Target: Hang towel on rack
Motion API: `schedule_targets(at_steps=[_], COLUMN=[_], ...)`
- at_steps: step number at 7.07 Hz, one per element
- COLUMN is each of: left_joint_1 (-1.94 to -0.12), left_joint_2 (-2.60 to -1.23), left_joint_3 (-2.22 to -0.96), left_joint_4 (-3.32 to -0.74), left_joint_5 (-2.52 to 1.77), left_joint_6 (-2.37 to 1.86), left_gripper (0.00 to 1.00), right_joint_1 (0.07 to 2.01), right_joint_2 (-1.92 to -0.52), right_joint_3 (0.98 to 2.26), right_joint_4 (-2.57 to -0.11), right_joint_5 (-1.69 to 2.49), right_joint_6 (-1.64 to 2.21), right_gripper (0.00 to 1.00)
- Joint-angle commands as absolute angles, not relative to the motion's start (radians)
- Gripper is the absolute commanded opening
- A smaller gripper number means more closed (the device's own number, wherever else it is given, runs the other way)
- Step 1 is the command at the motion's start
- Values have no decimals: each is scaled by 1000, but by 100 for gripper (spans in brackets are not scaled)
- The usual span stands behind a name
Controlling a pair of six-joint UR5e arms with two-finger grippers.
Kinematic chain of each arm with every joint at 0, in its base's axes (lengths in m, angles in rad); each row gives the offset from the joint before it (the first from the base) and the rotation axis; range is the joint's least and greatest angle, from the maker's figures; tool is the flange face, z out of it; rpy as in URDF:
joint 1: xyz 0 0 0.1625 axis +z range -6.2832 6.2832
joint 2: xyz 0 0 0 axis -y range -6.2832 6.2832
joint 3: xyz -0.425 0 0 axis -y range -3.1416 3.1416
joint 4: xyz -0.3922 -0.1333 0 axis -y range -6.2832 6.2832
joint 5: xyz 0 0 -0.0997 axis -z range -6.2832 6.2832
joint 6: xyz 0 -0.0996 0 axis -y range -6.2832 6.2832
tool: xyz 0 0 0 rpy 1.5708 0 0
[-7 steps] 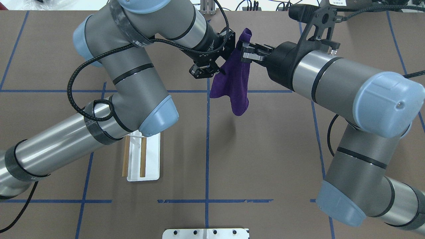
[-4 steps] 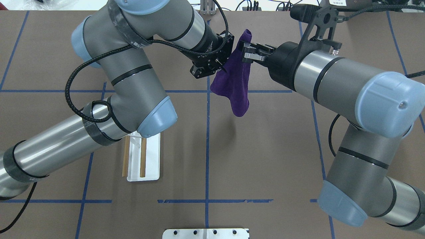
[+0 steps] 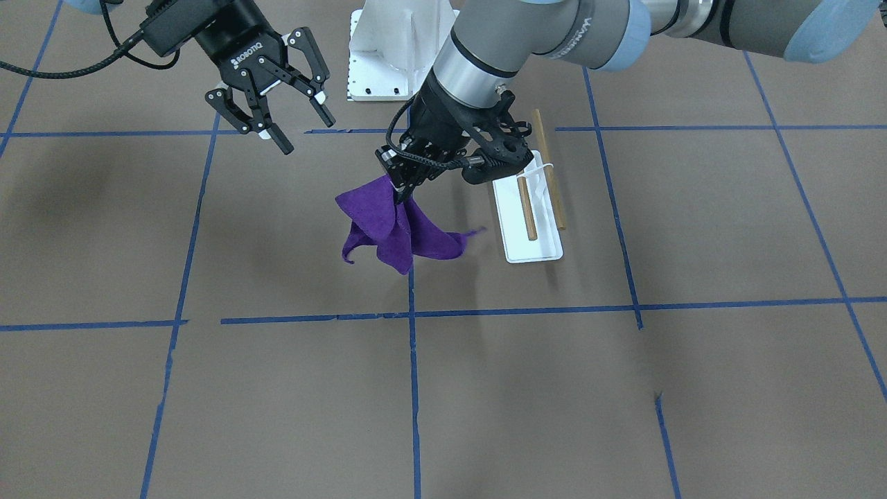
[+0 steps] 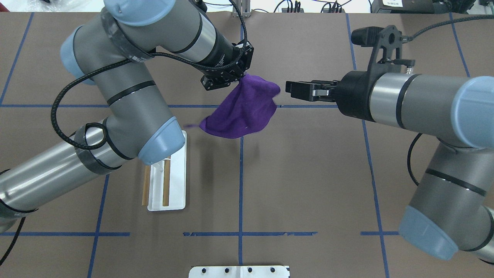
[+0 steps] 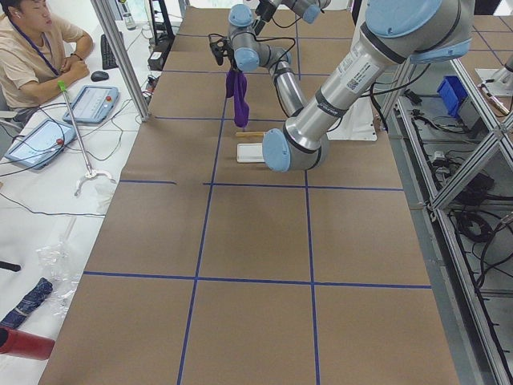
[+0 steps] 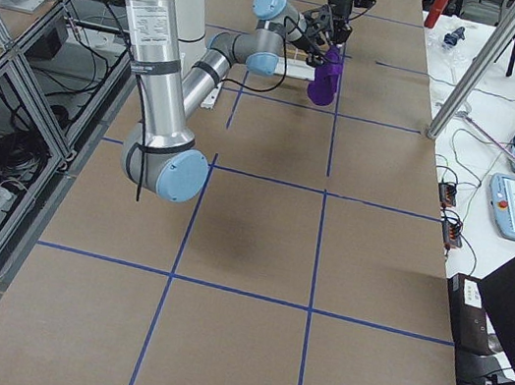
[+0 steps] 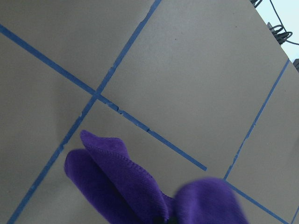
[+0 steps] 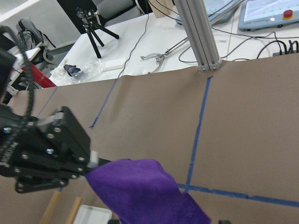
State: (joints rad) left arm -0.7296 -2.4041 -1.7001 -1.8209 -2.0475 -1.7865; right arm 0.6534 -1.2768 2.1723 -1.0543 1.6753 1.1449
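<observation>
The purple towel (image 4: 243, 112) hangs in the air from my left gripper (image 4: 242, 76), which is shut on its upper corner; it also shows in the front view (image 3: 388, 232), below the left gripper (image 3: 405, 184). My right gripper (image 3: 305, 134) is open and empty, level with the towel and apart from it on the right in the overhead view (image 4: 287, 89). The rack (image 4: 175, 185) is a white tray with two wooden dowels (image 4: 166, 183) and stands on the table below my left elbow. In the front view the rack (image 3: 530, 242) is just right of the towel.
A large white metal pedestal (image 4: 239, 271) with bolt holes stands at the table's near edge, seen also in the front view (image 3: 395, 55). Blue tape lines (image 4: 241, 173) cross the brown table. An operator (image 5: 32, 48) sits beyond the far edge.
My right gripper has let go of the towel, opened and drawn back to the right. My left gripper now holds the towel alone and has moved left with it; the towel swings out.
</observation>
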Motion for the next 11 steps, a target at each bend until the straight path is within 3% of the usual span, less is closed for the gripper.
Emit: schedule_targets(at_steps=[1,5,9,11], left_joint_1=[-736,-739,-764,-762], left_joint_2=[-2286,-2016,-1807,-1775], left_joint_3=[-1817,-2008,-2006,-1996], left_joint_4=[-1821,-1821,-1835,-1835], left_joint_5=[-2046,-2054,-2054,-2049], left_joint_6=[-1645,-1257,-803,-723], left_gripper=[0,0,0,0], right_joint_1=[795,899,1028,1043], right_joint_2=[-1356,-1382,-1485,-1496], right_joint_3=[2169,2160,2111,2103], right_joint_4=[-1141,-1574,-1618,-1620], right_joint_5=[1901,1959,2031,2042], right_joint_6=[1108,578,269,264], right_gripper=[100,100,100,100])
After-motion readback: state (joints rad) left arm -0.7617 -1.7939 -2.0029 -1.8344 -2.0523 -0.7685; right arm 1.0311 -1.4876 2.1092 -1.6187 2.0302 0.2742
